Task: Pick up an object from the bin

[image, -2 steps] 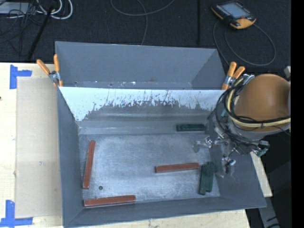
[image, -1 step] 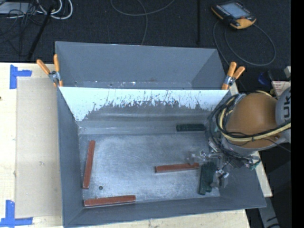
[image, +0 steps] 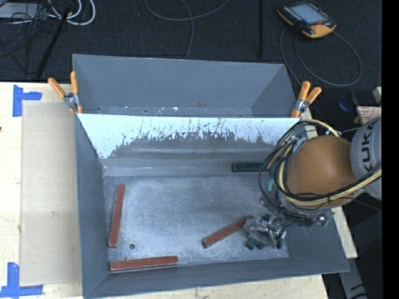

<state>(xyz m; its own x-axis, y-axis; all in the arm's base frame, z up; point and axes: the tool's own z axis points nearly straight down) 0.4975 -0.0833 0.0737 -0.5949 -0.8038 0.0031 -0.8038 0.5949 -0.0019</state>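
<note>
- Along the left side of the bin a reddish-brown stick lies flat on the floor, running front to back
- Near the front wall a second brown stick lies crosswise, with a small dark speck just above it
- Right of centre lies the slanted brown stick, its lower end pointing to the front left and its upper end just beside the gripper; this is the nearest thing and the likely one to take
- It looks like a thin, stiff strip, probably light and not fragile, and it lies flat on the metal
- I judge it should be pinched across its narrow width near the middle, since a hold at the end could let it swing or slip out
- A dark short bar rests at the foot of the back wall, well apart from the sticks
- The gripper hangs low over the floor at the right; I cannot tell whether it is spread or pressed together, or whether it touches the stick's end
</note>
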